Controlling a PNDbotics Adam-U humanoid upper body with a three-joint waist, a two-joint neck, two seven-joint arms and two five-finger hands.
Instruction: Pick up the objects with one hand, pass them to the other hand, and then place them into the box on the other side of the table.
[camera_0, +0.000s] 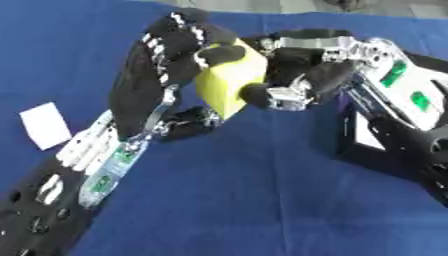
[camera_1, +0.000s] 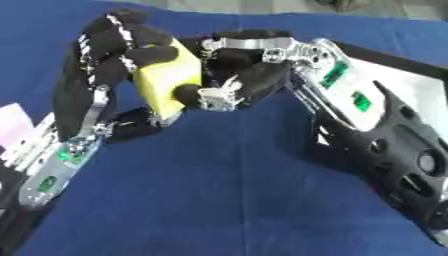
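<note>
Left hand (camera_0: 162, 60): fingers curled over the yellow block (camera_0: 229, 82).
Right hand (camera_0: 306, 75): pinching its other side.
Risk: block drops onto the tabletop (camera_0: 245, 200) if the left hand releases early.

Open blue table (camera_0: 254, 200) lay near and centre. A black box (camera_1: 385, 95) blocked the right side; a white card (camera_0: 44, 125) sat at the left edge.

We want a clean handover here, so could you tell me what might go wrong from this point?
Both the left hand and right hand grip the yellow block above the blue cloth. If one lets go early, it may drop. The box lies under the right arm, so the placement could be awkward.
</note>
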